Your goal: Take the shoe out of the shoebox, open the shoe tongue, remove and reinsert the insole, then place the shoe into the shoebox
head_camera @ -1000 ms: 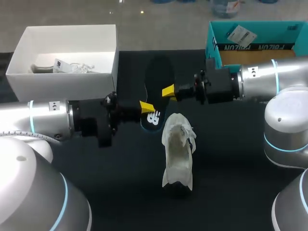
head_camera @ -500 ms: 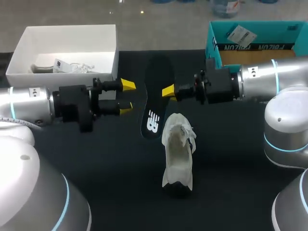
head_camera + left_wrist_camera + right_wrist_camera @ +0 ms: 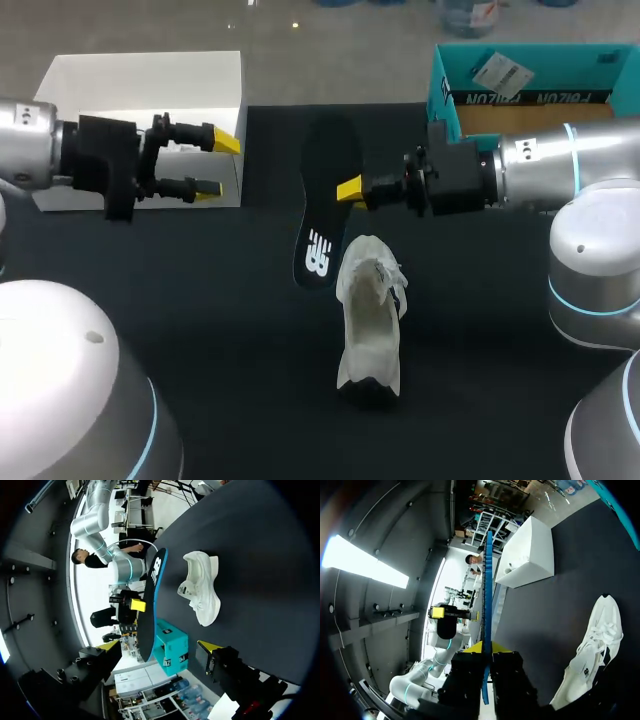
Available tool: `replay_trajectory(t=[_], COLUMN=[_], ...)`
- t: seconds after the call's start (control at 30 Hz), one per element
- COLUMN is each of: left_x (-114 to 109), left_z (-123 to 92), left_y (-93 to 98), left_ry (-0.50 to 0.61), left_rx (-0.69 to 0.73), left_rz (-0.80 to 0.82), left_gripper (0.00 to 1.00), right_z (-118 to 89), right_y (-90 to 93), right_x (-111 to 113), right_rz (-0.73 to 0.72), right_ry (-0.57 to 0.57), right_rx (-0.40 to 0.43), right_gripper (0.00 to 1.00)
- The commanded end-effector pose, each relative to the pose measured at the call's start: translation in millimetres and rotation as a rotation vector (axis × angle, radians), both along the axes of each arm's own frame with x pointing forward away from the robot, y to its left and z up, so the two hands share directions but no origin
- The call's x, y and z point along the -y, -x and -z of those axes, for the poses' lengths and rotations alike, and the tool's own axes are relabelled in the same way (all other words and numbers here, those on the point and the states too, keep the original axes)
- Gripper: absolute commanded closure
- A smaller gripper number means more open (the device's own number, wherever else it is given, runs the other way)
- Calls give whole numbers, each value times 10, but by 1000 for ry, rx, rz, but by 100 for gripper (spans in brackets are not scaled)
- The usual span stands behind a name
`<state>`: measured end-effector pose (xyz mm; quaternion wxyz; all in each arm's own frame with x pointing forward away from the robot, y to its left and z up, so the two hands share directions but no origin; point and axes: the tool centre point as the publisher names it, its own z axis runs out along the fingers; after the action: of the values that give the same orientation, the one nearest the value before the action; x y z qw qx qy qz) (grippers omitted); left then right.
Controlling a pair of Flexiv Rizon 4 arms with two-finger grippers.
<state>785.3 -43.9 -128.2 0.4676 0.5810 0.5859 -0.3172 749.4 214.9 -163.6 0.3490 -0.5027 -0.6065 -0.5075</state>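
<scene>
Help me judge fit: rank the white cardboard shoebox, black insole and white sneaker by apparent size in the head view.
1. white cardboard shoebox
2. black insole and white sneaker: look alike; right gripper holds the insole, perhaps nearer.

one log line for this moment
right gripper: shut on insole | left gripper: open, by shoebox | shoe: on table, outside shoebox, insole out

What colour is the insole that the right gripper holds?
The insole is black with a white mark near one end, best seen in the head view.
</scene>
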Motion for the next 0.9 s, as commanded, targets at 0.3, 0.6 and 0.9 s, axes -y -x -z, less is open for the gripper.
replay_trajectory(t=[0.3,0.6,0.9], left_x=[-17,-17,-17], left_z=[-231,-231,-231], left_y=[35,35,35], left_ry=[-311,-311,-311], left_rx=[-26,-26,-26], left_rz=[128,128,128], left_gripper=[0,0,0], right_z=[5,5,5], right_y=[6,6,6], right_x=[-19,-19,-19], right_rz=[3,3,3], right_ry=[2,2,2], right_rx=[0,0,0], right_gripper=[100,100,100])
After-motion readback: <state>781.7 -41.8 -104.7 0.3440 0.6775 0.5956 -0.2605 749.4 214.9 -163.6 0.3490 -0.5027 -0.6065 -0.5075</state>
